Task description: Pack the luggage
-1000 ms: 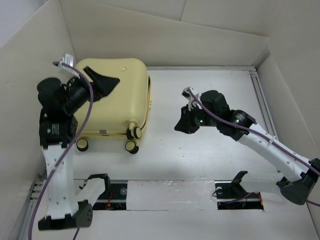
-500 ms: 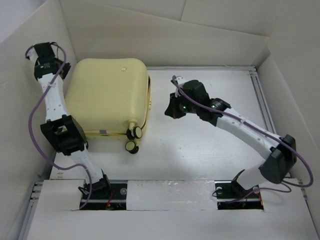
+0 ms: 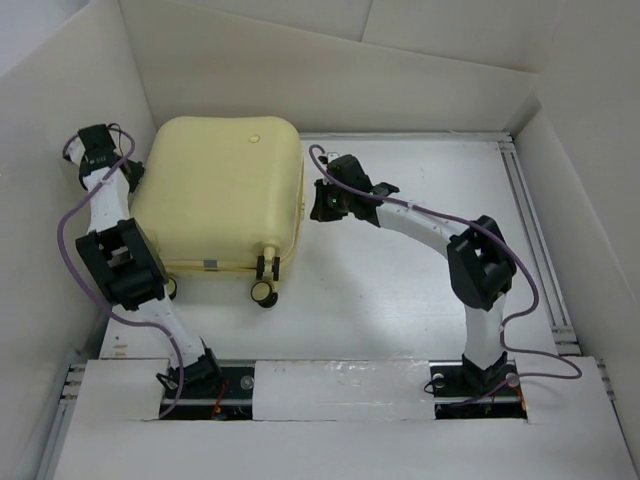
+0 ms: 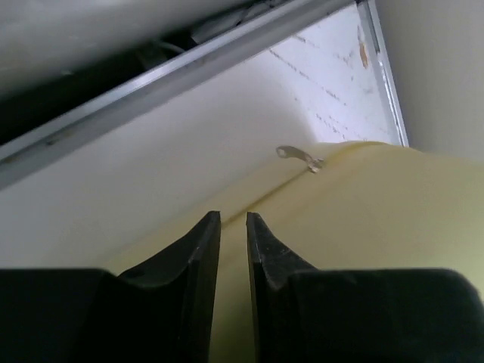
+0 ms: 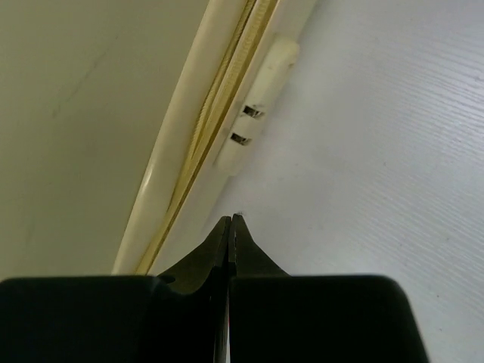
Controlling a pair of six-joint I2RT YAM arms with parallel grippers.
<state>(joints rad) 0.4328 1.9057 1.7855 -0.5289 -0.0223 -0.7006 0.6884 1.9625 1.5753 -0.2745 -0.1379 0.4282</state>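
Your luggage [image 3: 220, 190] lies flat on the table [image 3: 400, 310], at the back left, with its lid down. So the closing part looks done. You can't see what is inside. The zip [image 5: 219, 113] may be what's left, but you can't tell if it is shut all round. Your left gripper [image 4: 233, 219] is over the left edge near the zip tab [image 4: 299, 156], fingers a tiny bit apart, nothing in them. Your right gripper [image 5: 230, 221] is just beside the right edge, fingers pressed together, holding nothing
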